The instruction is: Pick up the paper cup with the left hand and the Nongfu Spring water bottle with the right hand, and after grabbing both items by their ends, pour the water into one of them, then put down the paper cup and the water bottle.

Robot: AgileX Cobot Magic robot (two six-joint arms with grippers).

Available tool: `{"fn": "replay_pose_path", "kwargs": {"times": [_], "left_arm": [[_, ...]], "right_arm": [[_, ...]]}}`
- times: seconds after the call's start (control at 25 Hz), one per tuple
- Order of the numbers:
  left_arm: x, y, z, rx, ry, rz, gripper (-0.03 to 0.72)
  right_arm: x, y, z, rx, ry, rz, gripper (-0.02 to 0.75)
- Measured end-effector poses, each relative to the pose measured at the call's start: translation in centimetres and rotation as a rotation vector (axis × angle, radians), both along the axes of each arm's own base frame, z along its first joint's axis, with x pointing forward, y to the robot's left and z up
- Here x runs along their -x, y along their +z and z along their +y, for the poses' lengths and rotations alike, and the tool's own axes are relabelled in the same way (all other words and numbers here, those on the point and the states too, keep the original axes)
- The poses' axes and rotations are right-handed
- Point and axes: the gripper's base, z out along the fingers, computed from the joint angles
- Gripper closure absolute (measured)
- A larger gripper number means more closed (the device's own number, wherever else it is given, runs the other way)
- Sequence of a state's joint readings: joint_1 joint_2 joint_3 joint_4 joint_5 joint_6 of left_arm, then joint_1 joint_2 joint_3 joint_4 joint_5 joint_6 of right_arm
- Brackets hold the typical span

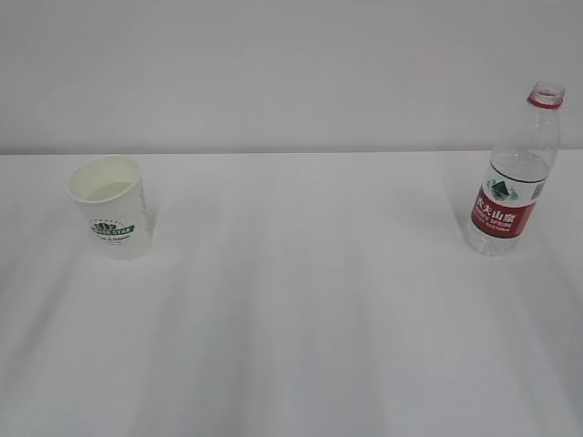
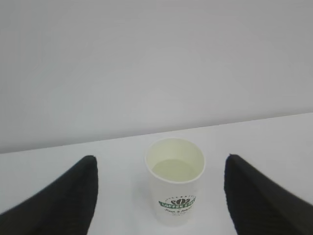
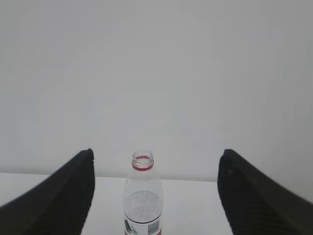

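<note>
The paper cup (image 1: 110,207) stands upright at the left of the white table, white with a green-and-black logo and liquid in its bottom. In the left wrist view the cup (image 2: 175,187) sits ahead of my left gripper (image 2: 161,193), whose black fingers (image 2: 63,200) stand wide open on either side, apart from it. The Nongfu Spring water bottle (image 1: 515,182) stands upright at the right, capless, red label, partly filled with clear water. In the right wrist view the bottle (image 3: 142,198) is ahead between the open fingers (image 3: 257,198) of my right gripper (image 3: 155,193), untouched. Neither arm shows in the exterior view.
A plain white table (image 1: 301,319) stretches between cup and bottle, with a pale wall (image 1: 273,64) behind its far edge.
</note>
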State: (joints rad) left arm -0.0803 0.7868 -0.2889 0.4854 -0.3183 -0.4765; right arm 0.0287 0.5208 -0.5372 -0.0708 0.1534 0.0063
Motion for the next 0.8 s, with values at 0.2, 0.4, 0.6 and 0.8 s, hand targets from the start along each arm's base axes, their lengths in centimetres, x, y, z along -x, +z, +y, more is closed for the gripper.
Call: {"fn": "replay_pose_path", "kwargs": {"times": [0.2,0.4,0.6,0.8], "left_arm": [[1.0,0.2,0.7,0.02,0.078,0.065,0.101],[2.1,2.6,1.3,0.027,0.128,0.009,0.117],[3.7,6.0,2.0,0.035,0.189,-0.06,0.175],[4.9,8.6,2.5,0.046,0.235,-0.094,0.23]], "right_arm": [[0.2,0.6,0.0,-0.017,-0.001,0.012,0.146],[0.9,1.4,0.0,-0.032,0.0,0.006,0.146],[1.9,1.7,0.0,-0.035,0.0,-0.023,0.146],[3.0,2.0,-0.1,-0.038,0.0,-0.042,0.146]]}}
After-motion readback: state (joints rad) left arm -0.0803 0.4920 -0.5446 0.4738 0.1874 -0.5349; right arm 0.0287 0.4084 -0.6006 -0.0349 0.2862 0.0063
